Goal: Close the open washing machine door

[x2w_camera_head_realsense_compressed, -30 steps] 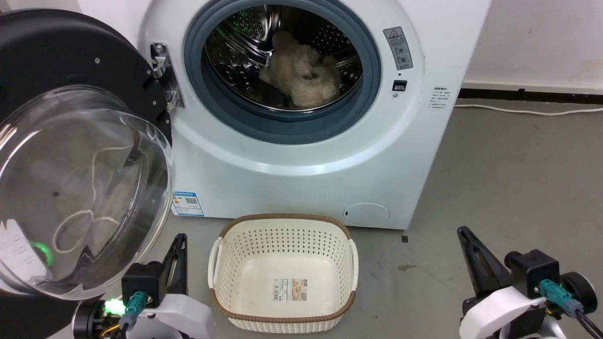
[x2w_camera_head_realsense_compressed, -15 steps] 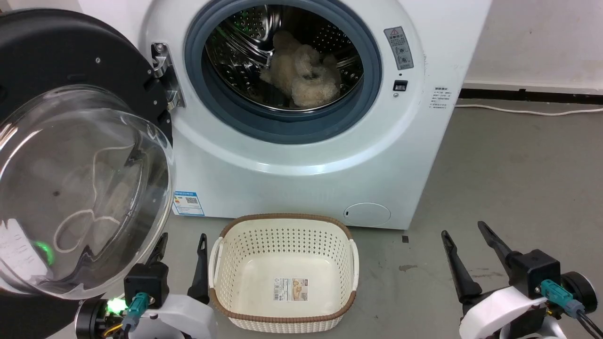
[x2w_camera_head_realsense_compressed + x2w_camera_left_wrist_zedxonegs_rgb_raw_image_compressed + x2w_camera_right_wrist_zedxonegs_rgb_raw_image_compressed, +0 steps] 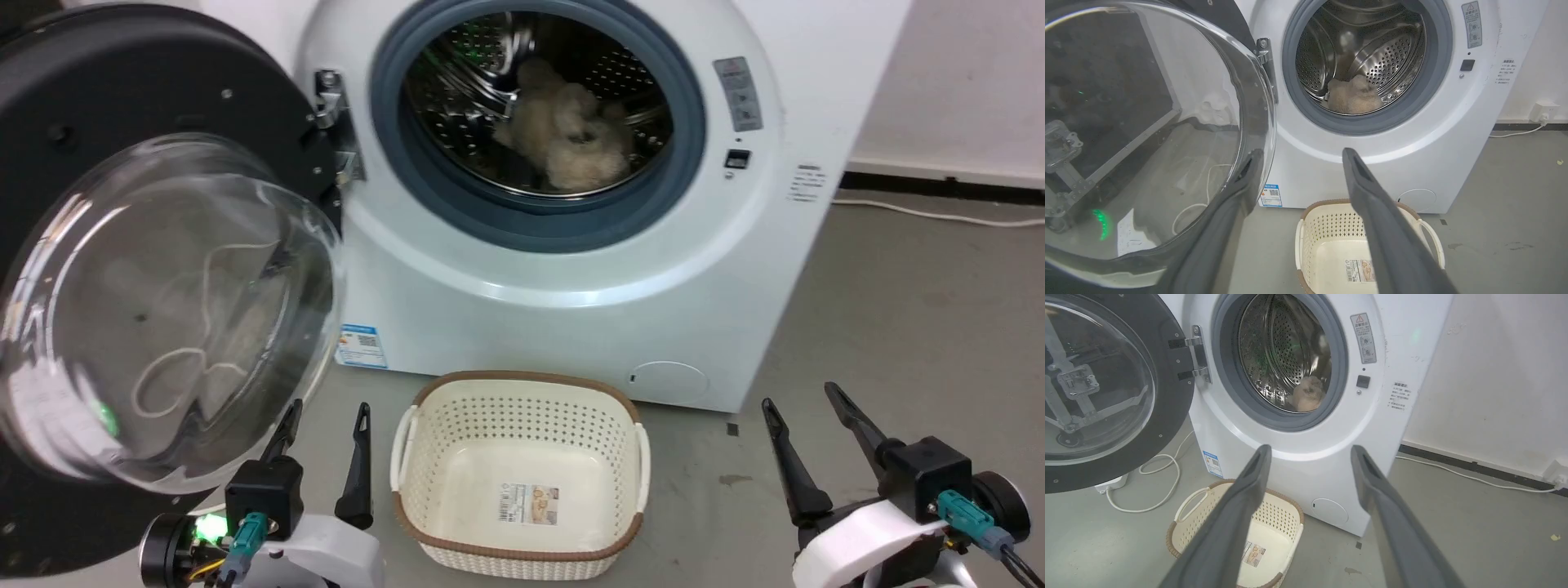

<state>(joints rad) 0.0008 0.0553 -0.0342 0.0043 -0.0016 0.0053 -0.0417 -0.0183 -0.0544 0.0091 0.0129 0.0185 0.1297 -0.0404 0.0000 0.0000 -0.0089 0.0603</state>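
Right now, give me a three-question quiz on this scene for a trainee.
1. True or false: the washing machine door stands open on its hinge.
2. What lies in the drum? A) a beige fluffy item B) a red towel C) nothing
3. Which is nearer the door, the left gripper or the right gripper?
Key: 1 true; 2 A; 3 the left gripper.

Left edge cuts off washing machine door (image 3: 122,98); warning label (image 3: 739,94) text too small (unreadable).
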